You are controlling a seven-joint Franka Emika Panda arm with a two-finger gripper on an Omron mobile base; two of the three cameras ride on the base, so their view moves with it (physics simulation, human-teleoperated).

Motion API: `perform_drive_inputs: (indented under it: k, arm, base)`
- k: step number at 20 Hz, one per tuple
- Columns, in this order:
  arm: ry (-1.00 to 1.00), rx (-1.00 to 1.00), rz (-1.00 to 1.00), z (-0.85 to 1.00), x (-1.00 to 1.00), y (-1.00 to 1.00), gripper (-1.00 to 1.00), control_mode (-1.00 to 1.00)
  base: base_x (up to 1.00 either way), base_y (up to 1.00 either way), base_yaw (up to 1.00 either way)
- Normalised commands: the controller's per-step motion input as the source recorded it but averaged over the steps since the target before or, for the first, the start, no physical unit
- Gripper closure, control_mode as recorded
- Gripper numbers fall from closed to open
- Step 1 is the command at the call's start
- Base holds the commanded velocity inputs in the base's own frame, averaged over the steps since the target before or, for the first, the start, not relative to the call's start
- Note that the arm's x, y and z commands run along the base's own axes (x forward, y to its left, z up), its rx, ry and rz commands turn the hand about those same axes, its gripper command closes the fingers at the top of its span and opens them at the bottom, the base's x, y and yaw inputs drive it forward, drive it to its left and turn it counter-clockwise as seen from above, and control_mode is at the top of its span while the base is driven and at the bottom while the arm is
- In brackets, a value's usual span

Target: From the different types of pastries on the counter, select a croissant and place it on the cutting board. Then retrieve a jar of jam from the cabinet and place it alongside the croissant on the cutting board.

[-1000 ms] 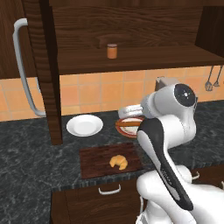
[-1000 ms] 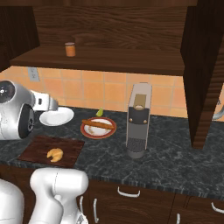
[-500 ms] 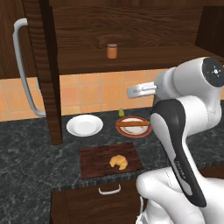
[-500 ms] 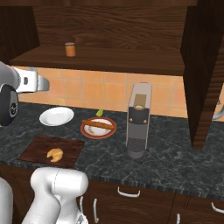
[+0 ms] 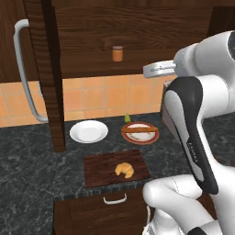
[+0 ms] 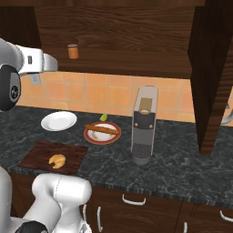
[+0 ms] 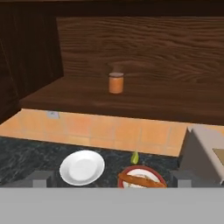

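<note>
The small golden croissant (image 5: 124, 170) (image 6: 57, 160) lies free on the dark reddish cutting board (image 5: 98, 170) (image 6: 41, 152) at the counter's front edge. On the shelf of the open cabinet (image 5: 137, 27) stands the jar of jam (image 5: 117, 53) (image 6: 73, 51) (image 7: 116, 82), orange with a brownish lid. My gripper (image 5: 147, 70) (image 6: 53, 63) (image 7: 111, 178) hangs at shelf height out in front of the cabinet, pointing at the jar from a distance. Its fingertips (image 7: 41, 177) stand wide apart, open and empty.
A white plate (image 5: 89, 131) (image 7: 82, 166) and a red plate (image 5: 149, 138) bearing the long brown pastry stick (image 5: 139, 130) (image 7: 141, 180) sit on the counter (image 6: 182, 168) behind the board. A coffee machine (image 6: 144, 123) stands to the right. The cabinet door with its grey handle (image 5: 23, 69) hangs open on the left.
The arm has risen from low over the plates to shelf height, and the gripper now faces the jar. The croissant has stayed on the board.
</note>
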Motion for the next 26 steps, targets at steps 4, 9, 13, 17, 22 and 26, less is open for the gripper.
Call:
perform_drive_inputs:
  k: [4, 9, 13, 17, 22, 26]
  arm:
    - [-0.01, -0.02, -0.09, 0.08, 0.04, -0.02, -1.00, -1.00]
    - [-0.04, 0.00, -0.03, 0.03, 0.30, -0.14, -1.00, -1.00]
    - [-0.06, 0.00, 0.00, 0.00, 0.53, 0.00, -1.00, -1.00]
    - [-0.04, 0.05, -0.02, 0.00, 0.67, -0.01, -1.00, -1.00]
    - [-0.03, 0.05, 0.00, 0.00, 0.57, 0.08, -1.00, -1.00]
    - [0.00, 0.06, 0.00, 0.00, 0.43, 0.18, -1.00, -1.00]
  base:
    - [0.00, 0.00, 0.00]
    - [0.00, 0.00, 0.00]
    - [0.00, 0.00, 0.00]
    - [0.00, 0.00, 0.00]
    - [0.00, 0.00, 0.00]
    - [0.00, 0.00, 0.00]
